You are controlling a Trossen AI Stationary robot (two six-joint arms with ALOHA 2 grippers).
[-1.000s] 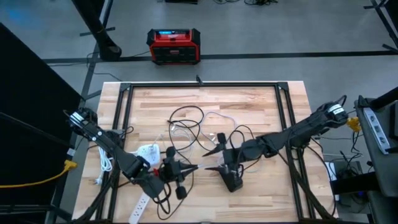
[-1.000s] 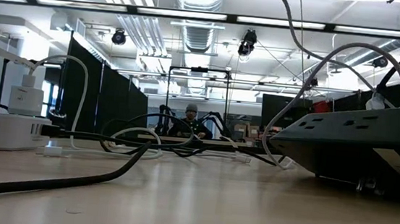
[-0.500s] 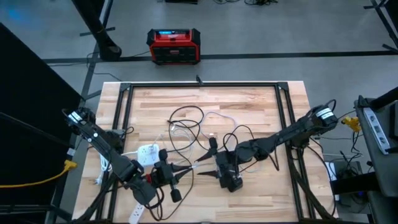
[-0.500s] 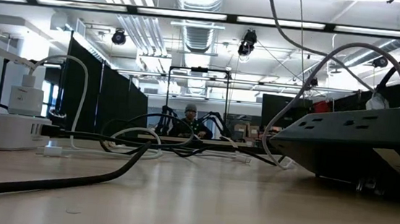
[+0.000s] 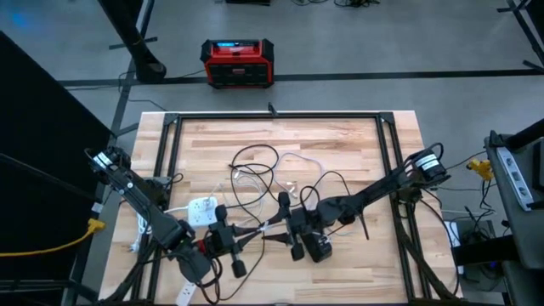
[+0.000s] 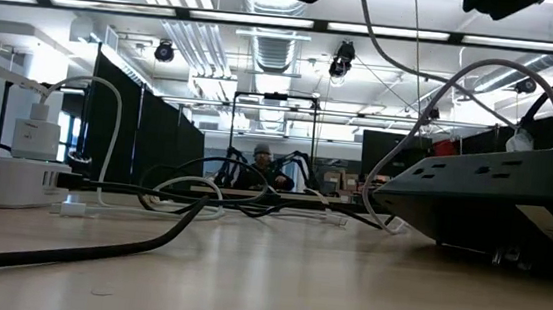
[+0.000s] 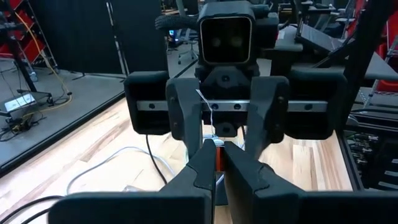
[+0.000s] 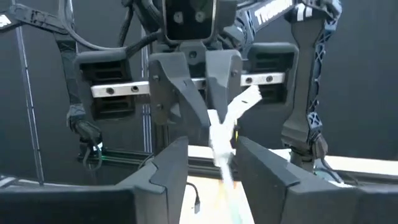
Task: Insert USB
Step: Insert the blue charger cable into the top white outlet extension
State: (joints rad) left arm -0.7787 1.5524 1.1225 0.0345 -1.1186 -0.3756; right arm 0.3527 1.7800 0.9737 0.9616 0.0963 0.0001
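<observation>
Above the table's near side, left tool (image 5: 240,240) pinching white USB cable (image 8: 222,138), right tool (image 5: 286,228) spread around it

the tabletop (image 5: 340,153) is showing pale wood in butcher-block strips, edged by a black frame (image 5: 272,116). a white power strip (image 5: 202,208) is lying at the near left and a black power strip (image 5: 316,246) near the middle, among black cables (image 5: 255,157) and white cables (image 5: 293,160). both arms and each tool, left tool (image 5: 245,240) and right tool (image 5: 287,228), are looking black. on the grey floor (image 5: 340,42) beyond the far edge, a red and black box (image 5: 237,63) is sitting.
</observation>
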